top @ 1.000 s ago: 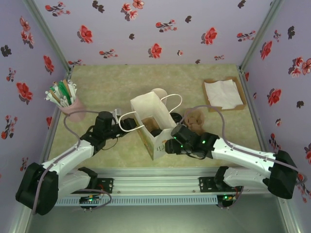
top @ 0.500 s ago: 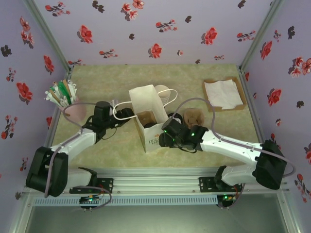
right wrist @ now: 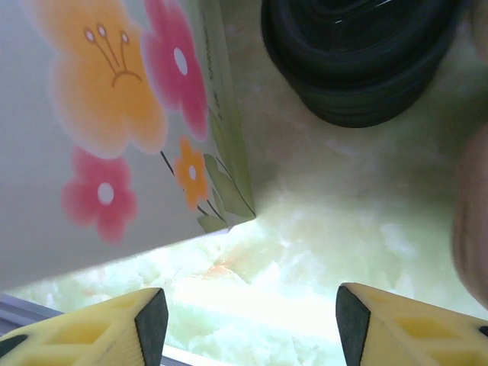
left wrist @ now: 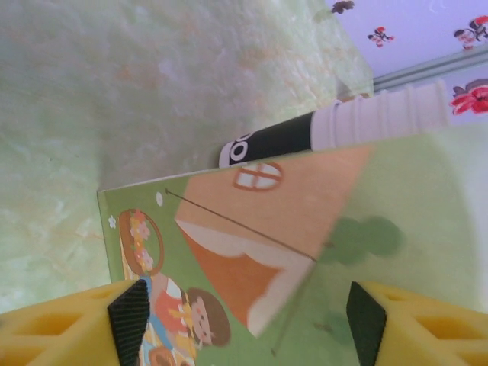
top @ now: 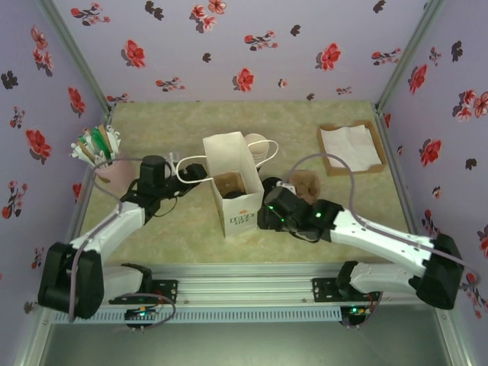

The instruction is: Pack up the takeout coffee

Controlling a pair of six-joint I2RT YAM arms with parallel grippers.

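Pink plastic marks the cup of straws (top: pixel 101 158), well to the left of the left claw (left wrist: pixel 245 297) and out of its way.

Left claw: jaws stand wide apart and hold nothing. The printed wall of the paper bag (top: pixel 238 213) lies just ahead of the pads (left wrist: pixel 130 313); no contact can be made out. A stack of cups (left wrist: pixel 358 122) shows past the bag's far edge.

Coffee (top: pixel 233 186): a dark round shape sits inside the open mouth of the upright bag, between the two claws. It is judged to be the lidded cup; the detail is too small to confirm.

Right claw (right wrist: pixel 248 293): jaws apart and empty, with bare tabletop (right wrist: pixel 305 229) between the tips. The bag's corner is just to its left and the stack of lids (right wrist: pixel 358 69) just ahead to its right, with a brown holder (top: pixel 306 183) near.

Step in hand: loading appears complete, and the bag stands unsupported.

Next move calls for:
1. Drawing each claw straight back from the bag walls.
2. No sideways sweep, which could tip the bag.

Open tabletop lies behind each claw, toward the bases. The right claw has the narrower corridor.
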